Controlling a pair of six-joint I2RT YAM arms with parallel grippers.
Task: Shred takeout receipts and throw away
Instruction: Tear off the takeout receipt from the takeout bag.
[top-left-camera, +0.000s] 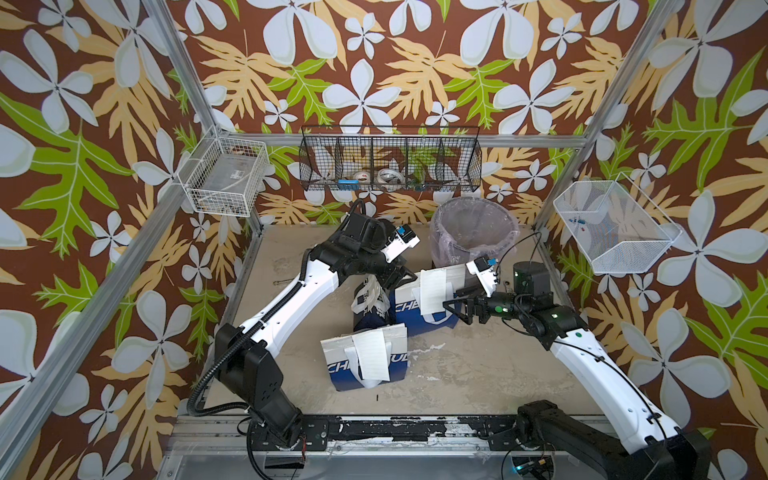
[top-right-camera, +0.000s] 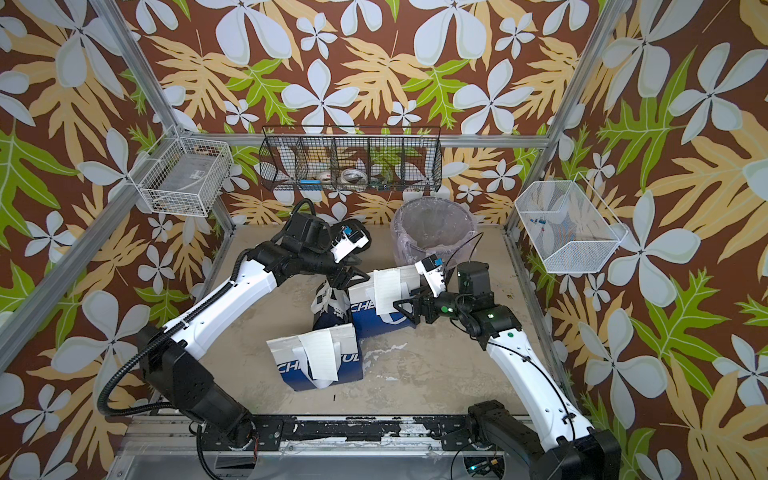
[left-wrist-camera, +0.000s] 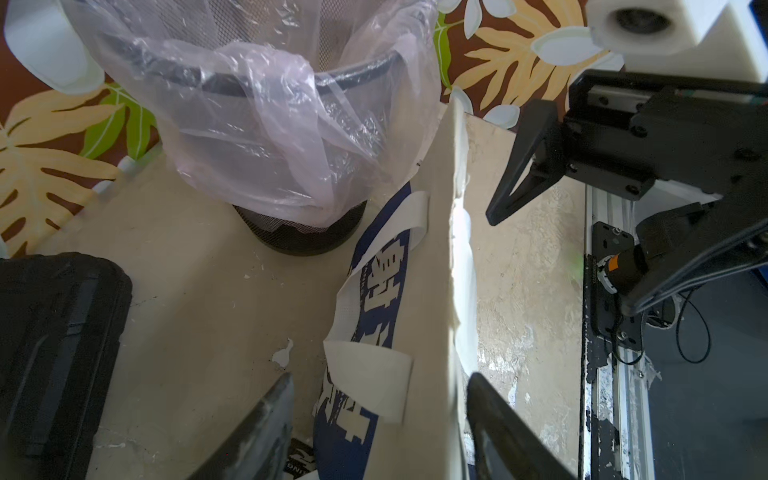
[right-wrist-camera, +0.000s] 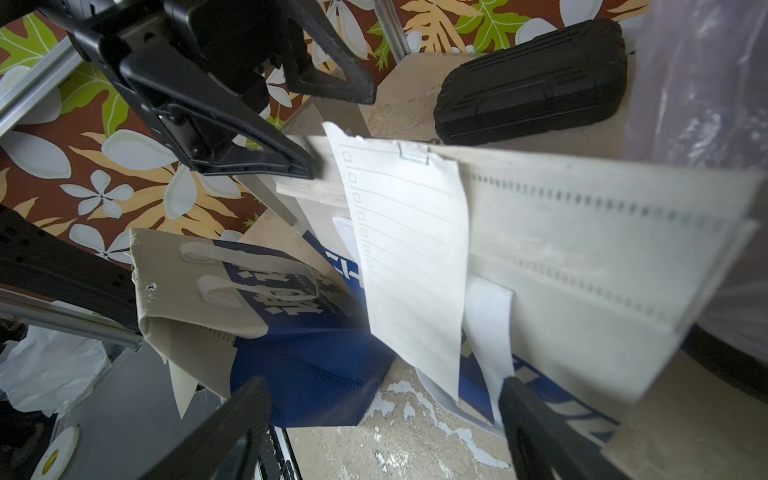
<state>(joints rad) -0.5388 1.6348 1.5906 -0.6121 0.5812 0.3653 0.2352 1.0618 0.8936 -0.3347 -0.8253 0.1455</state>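
Two receipts showed: front receipt (top-left-camera: 371, 353) lay on the front bag (top-left-camera: 336, 347), back receipt (right-wrist-camera: 411, 257) hung stapled to the back bag (right-wrist-camera: 582, 232). Left gripper (left-wrist-camera: 380, 378) straddled that bag's rim, partly open, not clamped; right gripper (right-wrist-camera: 382, 382) gaped empty. Reckon the bag needed pinning first, then a pinch near the staple

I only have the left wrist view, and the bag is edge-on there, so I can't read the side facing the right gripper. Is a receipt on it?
Observer: Yes. A receipt hangs down that side of the bag, fastened at the rim.
Operator: What's the right gripper doing?
Observer: The right gripper is open, aimed at the receipt's lower part.
Operator: Any other receipts?
Observer: A second receipt is on the front bag.
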